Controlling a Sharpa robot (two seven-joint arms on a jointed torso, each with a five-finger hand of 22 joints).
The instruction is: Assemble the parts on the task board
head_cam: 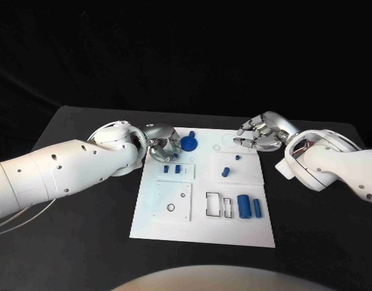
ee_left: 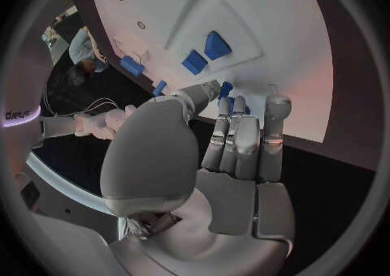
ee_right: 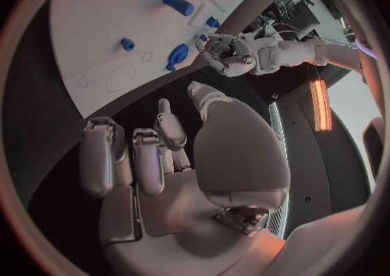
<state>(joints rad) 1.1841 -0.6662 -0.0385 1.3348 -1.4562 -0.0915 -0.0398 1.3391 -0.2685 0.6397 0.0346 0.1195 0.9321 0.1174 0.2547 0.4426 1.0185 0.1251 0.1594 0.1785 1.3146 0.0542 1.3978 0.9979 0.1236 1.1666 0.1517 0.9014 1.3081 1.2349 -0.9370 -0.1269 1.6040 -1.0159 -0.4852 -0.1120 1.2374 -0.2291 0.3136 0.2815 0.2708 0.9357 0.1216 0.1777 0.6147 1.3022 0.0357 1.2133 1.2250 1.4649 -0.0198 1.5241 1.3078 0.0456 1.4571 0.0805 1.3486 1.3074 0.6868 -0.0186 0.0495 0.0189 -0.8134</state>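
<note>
While the black bench fills the lower frame of the head view, the white task board lies mid-frame on it, long side running up-down. Left arm comes in from the left edge, right arm from the right. Left hand sits at the board's upper left corner, fingers curled toward a round blue part just beside it — can't tell whether it touches or holds it. Right hand hangs at the board's upper right corner, fingers curled in loosely w/ nothing in them. Two blue cylinders lie side by side at the board's lower right, next to rectangular slots. Two small blue blocks lie centre-left, below the left hand. Two small blue pegs sit centre-right.
</note>
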